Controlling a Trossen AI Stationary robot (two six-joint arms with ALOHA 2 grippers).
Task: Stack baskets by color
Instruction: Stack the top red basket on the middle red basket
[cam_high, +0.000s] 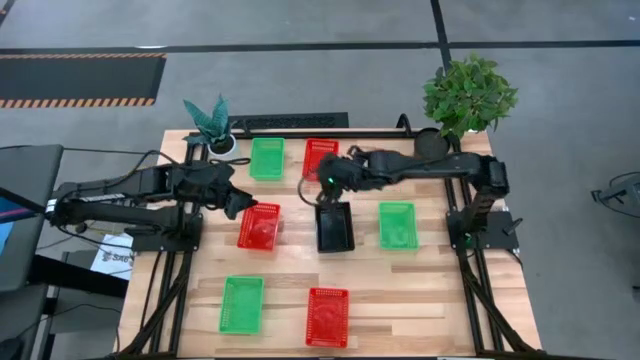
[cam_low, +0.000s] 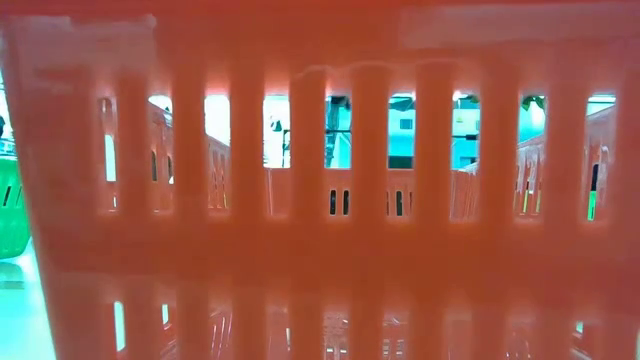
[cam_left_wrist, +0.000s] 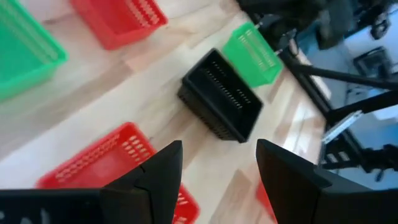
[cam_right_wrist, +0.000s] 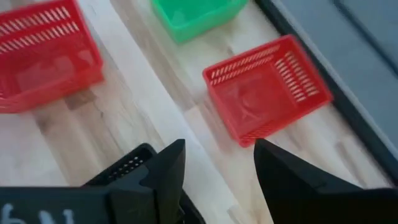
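Observation:
Several baskets lie apart on the wooden table, each on its bottom: green ones (cam_high: 267, 158) (cam_high: 397, 224) (cam_high: 241, 304), red ones (cam_high: 320, 157) (cam_high: 259, 226) (cam_high: 328, 317), and at the middle a black one (cam_high: 335, 227) that looks like a nested stack (cam_left_wrist: 221, 102). My right gripper (cam_high: 328, 197) (cam_right_wrist: 219, 146) hangs open high above the black basket's far end, with bare wood showing between its fingers. My left gripper (cam_high: 243, 205) (cam_left_wrist: 217, 149) is open over the far edge of the middle red basket and holds nothing.
Two potted plants stand at the table's far edge, one at the left (cam_high: 211, 122) and one at the right (cam_high: 467, 93). The low view is filled by the near red basket's wall (cam_low: 320, 200). Bare wood lies between the baskets.

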